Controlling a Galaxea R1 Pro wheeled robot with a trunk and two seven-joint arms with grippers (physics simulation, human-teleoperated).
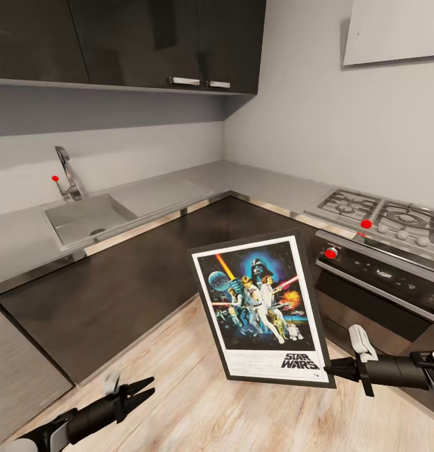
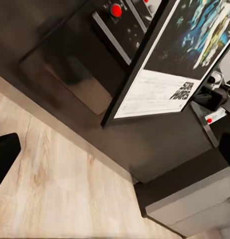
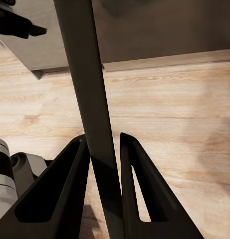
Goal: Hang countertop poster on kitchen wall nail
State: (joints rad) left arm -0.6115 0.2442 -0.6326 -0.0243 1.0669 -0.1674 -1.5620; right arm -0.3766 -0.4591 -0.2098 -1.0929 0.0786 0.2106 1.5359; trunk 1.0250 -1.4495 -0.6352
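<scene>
Star Wars poster [image 1: 260,307] lower centre of head frame, off countertop [image 1: 179,191], near-upright over wood floor [image 1: 198,402]. Right gripper [image 1: 333,369] pinches frame's lower right edge, face kept visible for hanging. Left gripper [image 1: 141,390] lower left, fingers spread, empty. Faucet lever, red-tipped [image 1: 54,179], upper left.

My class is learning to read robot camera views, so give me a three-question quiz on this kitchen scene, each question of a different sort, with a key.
1. True or false: the Star Wars poster lies flat on the countertop.
2. Which hand grips the poster's edge? A) left hand B) right hand C) both
3. Fill in: the left hand's fingers are ____.

Key: 1 false, it is held up in front of the oven; 2 B; 3 open, holding nothing.
</scene>
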